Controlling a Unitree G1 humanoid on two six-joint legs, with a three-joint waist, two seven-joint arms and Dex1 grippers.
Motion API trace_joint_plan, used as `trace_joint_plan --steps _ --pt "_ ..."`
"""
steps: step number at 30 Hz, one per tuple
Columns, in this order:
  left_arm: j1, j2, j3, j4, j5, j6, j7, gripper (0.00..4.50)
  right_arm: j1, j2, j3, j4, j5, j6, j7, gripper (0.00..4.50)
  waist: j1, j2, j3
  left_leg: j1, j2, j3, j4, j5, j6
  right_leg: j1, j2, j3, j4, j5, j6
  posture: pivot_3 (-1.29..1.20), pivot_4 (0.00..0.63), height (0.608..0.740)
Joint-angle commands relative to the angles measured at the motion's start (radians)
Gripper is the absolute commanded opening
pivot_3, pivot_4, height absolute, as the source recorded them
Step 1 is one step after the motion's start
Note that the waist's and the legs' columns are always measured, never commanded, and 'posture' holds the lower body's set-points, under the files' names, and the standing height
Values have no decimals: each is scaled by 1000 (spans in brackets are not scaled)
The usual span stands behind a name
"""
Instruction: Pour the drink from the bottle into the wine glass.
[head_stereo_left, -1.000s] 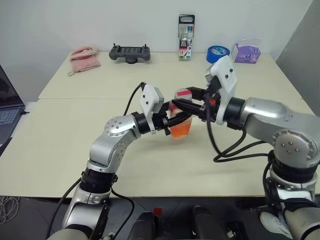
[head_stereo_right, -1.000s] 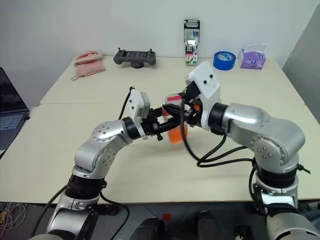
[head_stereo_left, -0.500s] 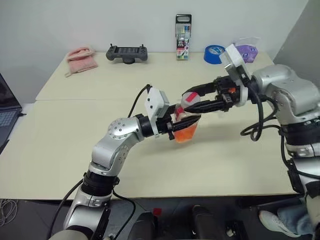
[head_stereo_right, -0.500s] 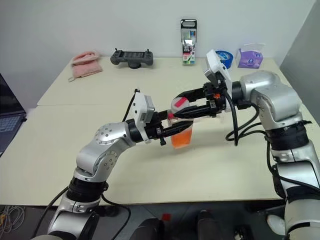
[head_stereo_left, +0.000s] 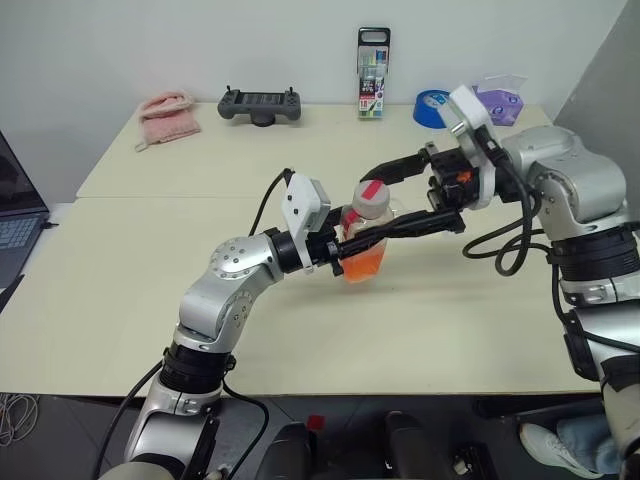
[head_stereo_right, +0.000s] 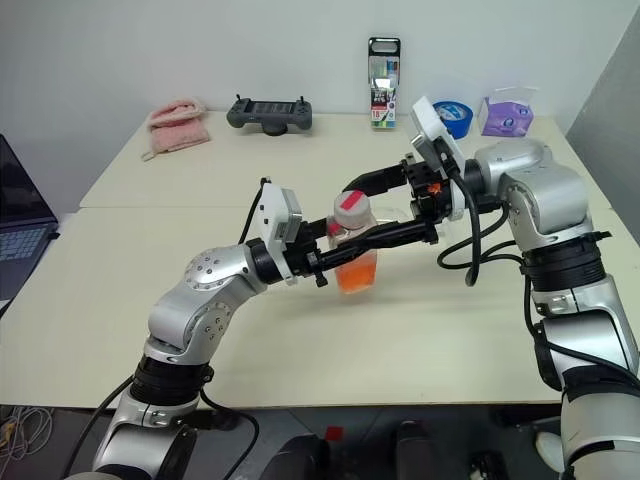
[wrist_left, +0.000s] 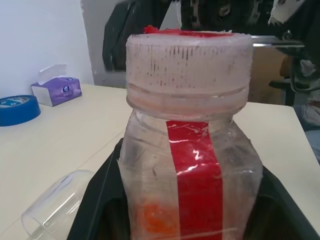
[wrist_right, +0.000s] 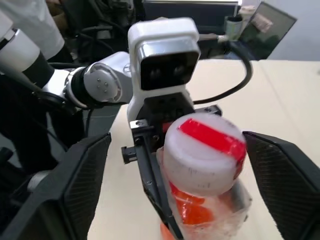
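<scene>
Field note from my remote station: the left end effector (head_stereo_left: 345, 243) is clenched on the bottle (head_stereo_left: 362, 235), holding it upright above the surface (head_stereo_left: 150, 290), roughly centre, in front of the torso. The cap (head_stereo_left: 373, 198) is on the bottle; in the left wrist view it sits square on the neck, red strip across the top. The drink (head_stereo_left: 362, 262) sits low in the bottle, orange-red, none of it out. The right end effector (head_stereo_left: 395, 196) is released, its two fingers spread wide either side of the cap, not touching it as far as I can see. The wine glass (wrist_left: 52, 207) lies on its side on the surface just beside the bottle. My reading: cap removal is the step in hand. Uncapping, righting the glass and pouring are all left.
</scene>
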Motion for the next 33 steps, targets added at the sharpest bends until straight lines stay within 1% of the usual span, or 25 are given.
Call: trace_joint_plan --steps 1,6,9,12,16,17,22,27,30,33 --pt "-28 -7 16 -8 -1 -29 -5 1786 29 -6 -88 -112 2 60 -162 4500 0 0 0 0 0 0 0 0 0 0 0 0 0 0 0 0 150 740" --pt "-43 -12 15 29 1 -42 -19 1786 203 -18 -203 -491 101 296 -431 4500 5 0 0 -2 0 -1 0 0 0 -1 0 -1 0 0 0 0 150 740" --pt "-55 -12 19 56 5 -51 -30 1785 266 14 -241 -655 142 415 -600 4500 3 0 0 -2 0 -1 0 0 0 -1 0 0 0 0 0 0 150 740" --pt "-72 -12 22 86 12 -65 -41 1772 279 75 -277 -763 175 527 -778 4500 3 0 0 -2 0 -1 0 0 0 -1 0 0 1 0 0 0 150 740" --pt "-86 -15 25 120 19 -83 -56 1769 258 157 -249 -841 122 638 -1004 4500 2 0 0 -1 0 -1 1 0 0 0 0 -1 1 0 0 0 150 740" --pt "-88 -16 24 124 20 -86 -57 1769 254 175 -247 -854 118 658 -1041 4500 2 0 0 -1 0 -1 1 0 0 0 1 0 1 0 0 0 150 740" --pt "-88 -18 23 130 24 -93 -67 1769 255 247 -275 -895 111 752 -1173 4500 2 0 0 -1 0 -1 0 0 0 -1 0 0 1 0 0 0 150 740" --pt "-87 -18 26 132 26 -96 -70 1769 260 324 -297 -932 117 822 -1257 4500 1 0 0 -1 0 -1 0 0 0 -1 0 0 1 0 0 0 150 740" --pt "-85 -19 26 132 27 -96 -68 1769 249 371 -307 -943 113 845 -1296 3914 1 0 0 -1 -1 -1 0 0 0 -1 1 -1 2 0 0 0 150 740" --pt "-80 -20 25 128 27 -95 -68 1769 238 383 -300 -943 107 859 -1313 2869 0 0 0 -1 -1 -1 0 0 0 -1 1 -1 1 0 0 0 150 740"
